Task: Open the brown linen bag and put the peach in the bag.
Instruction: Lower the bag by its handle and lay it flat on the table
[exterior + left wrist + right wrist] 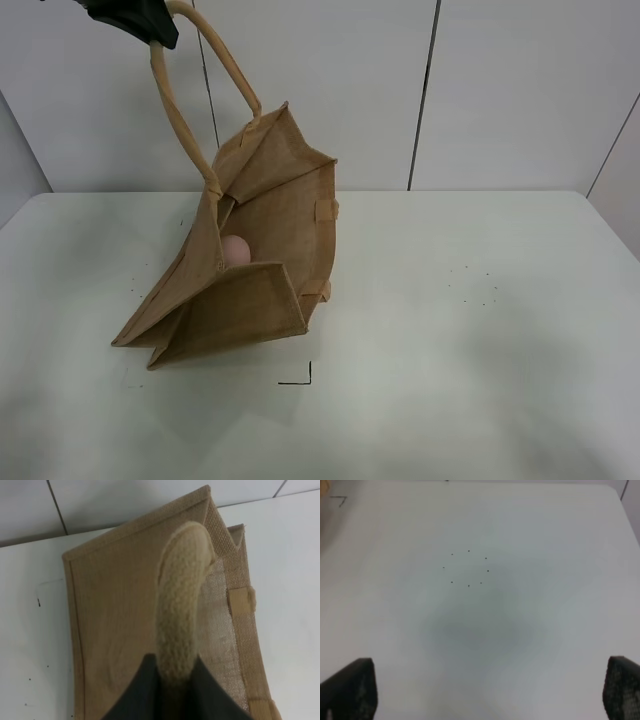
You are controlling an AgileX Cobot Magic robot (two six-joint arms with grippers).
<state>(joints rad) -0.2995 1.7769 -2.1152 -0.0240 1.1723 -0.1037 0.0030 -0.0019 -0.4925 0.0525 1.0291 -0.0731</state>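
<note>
The bag (270, 215) is pinched by its handle (180, 605) at 11 o'clock in the left gripper (175, 680), with the right gripper (486, 689) spread empty; if the handle is dropped, the peach (235, 250) could be spilled.

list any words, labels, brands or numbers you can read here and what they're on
No readable text in any view.
The brown linen bag shows plain weave, no print or label.
The table carries only a black corner mark and a ring of small dots, no letters or digits.
</note>
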